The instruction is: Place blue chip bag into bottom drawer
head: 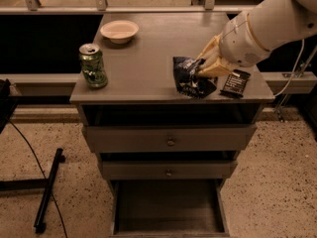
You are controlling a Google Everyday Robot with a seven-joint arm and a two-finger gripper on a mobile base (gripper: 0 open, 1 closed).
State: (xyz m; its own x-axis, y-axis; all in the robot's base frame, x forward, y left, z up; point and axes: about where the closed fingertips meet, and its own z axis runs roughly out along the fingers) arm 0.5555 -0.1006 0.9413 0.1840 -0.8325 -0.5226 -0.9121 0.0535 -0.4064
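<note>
Can (92, 65): stood upright near the left front corner of the top (148, 58), well apart from the work; judged no obstruction.
Bowl (119, 30): sat at the rear left of the top, beyond the can; not involved.
Bottom drawer (168, 205): was pulled out below the cabinet front, its floor bare, evidently opened to receive the bag.
Upper drawers (171, 141): both were closed, knobs facing forward, which left the drop to the bottom drawer unblocked.
Bag (190, 78): was at the front right of the top, crumpled and tilted, its lower edge at or just above the surface; contact could not be confirmed. Not yet over the drawer.
Gripper (202, 69): was at the bag's upper right edge, fingers (212, 53) pinched on the foil. The hold at the edge left the bag hanging clear beneath, suited to carrying it forward and down.
Packet (235, 83): lay flat just right of the bag, under the wrist; judged at risk of being nudged.
Arm (267, 26): reached in from the upper right.
Stage: grasp made; transfer to the drawer outstanding.
</note>
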